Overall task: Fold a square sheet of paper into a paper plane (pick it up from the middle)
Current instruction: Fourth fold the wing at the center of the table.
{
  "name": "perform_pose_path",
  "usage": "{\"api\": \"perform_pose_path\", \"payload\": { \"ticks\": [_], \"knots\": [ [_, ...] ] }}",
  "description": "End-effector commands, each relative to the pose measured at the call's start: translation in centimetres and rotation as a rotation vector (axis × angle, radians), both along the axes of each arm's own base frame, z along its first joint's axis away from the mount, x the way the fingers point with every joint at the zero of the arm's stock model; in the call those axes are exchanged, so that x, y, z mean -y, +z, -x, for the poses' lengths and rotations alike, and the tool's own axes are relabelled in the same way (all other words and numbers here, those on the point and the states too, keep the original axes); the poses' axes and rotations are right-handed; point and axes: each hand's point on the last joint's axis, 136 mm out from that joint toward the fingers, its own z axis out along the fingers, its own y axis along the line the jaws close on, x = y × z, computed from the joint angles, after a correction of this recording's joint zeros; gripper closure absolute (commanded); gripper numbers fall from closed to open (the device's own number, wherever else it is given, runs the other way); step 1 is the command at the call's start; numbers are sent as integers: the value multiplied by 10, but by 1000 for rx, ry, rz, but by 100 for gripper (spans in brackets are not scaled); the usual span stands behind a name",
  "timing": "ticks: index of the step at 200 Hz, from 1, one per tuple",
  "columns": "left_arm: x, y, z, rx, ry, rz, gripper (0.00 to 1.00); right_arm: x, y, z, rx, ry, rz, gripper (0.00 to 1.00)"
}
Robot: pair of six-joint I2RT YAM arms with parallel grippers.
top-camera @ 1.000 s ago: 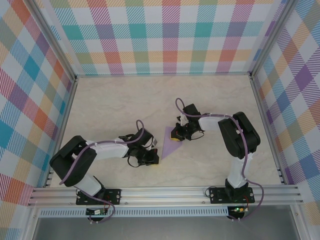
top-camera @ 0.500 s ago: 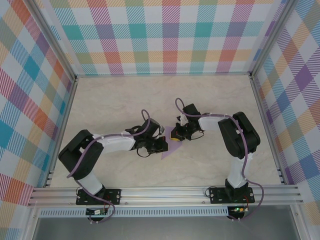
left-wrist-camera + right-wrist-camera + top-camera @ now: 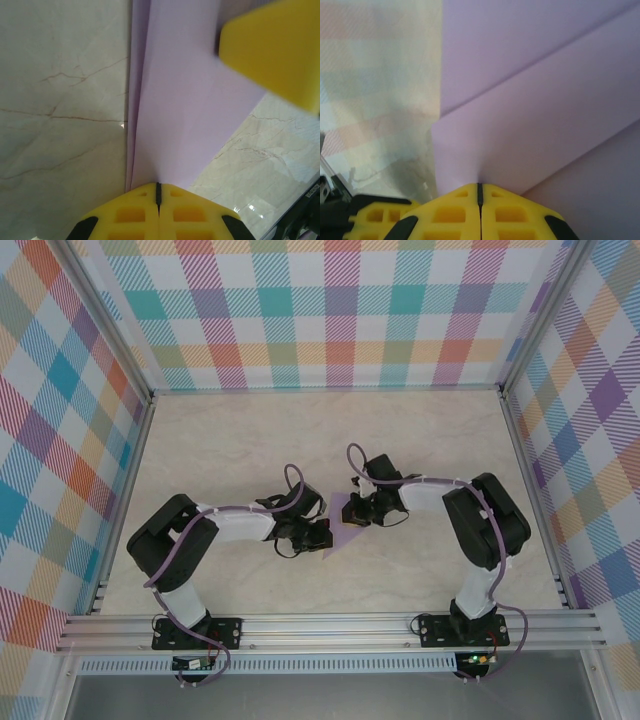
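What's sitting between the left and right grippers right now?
The partly folded lavender paper spans the gap between the left gripper and the right gripper in the top view; both wrist views show their grippers shut on it.

No text, label, brand, number or sign can be read. Just to the right of the left gripper [image 3: 158, 192], at the lower right edge of the left wrist view, a dark part [image 3: 311, 192] carries a few small pale marks. They are too blurred to tell whether they are letters.
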Motion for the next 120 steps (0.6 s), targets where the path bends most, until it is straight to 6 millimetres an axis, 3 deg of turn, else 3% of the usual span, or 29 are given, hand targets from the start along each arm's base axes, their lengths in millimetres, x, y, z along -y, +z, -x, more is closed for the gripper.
{"api": "perform_pose_path", "payload": {
  "ticks": [1, 35, 73, 90, 120],
  "knots": [
    [-22, -27, 19, -65, 10, -106, 100, -10, 6, 9, 69, 62, -40, 94],
    [-20, -29, 20, -73, 7, -98, 100, -19, 4, 17, 61, 95, -45, 94],
    [-25, -32, 23, -89, 20, -115, 100, -10, -17, 12, 29, 78, 58, 95],
    [-30, -36, 28, -109, 25, -132, 100, 2, -25, 2, 33, 51, 110, 95],
    [-40, -46, 40, -150, 23, -166, 100, 26, -29, -33, 41, -40, 128, 95]
  ]
}}
